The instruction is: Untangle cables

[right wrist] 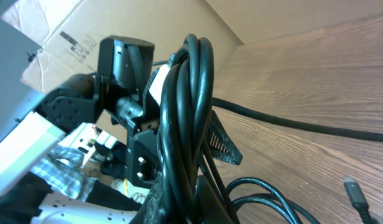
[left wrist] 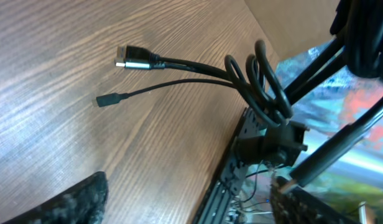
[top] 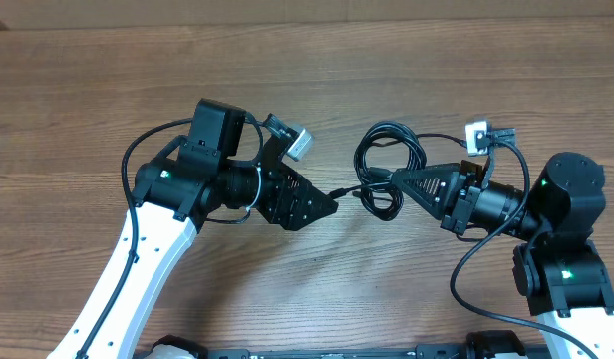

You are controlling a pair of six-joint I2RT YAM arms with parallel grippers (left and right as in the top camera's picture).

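Observation:
The cables (top: 387, 150) are thin black cords in loose loops at the table's middle right. My right gripper (top: 397, 181) points left and is shut on the bundle. In the right wrist view the cords (right wrist: 188, 106) run up between its fingers (right wrist: 204, 199). A plug end (right wrist: 354, 193) hangs above the wood. My left gripper (top: 330, 205) points right, open and empty, just short of a plug end (top: 340, 191). The left wrist view shows a silver-tipped plug (left wrist: 127, 59), a small black plug (left wrist: 108, 99) and the loops (left wrist: 261, 84) ahead of the open jaws (left wrist: 191, 205).
The wooden table (top: 88, 110) spreads to the left and far side. A cardboard wall (top: 307, 12) runs along the back edge, and a cardboard box (right wrist: 61, 37) shows in the right wrist view. A black metal rail (left wrist: 232, 168) lines the table's edge.

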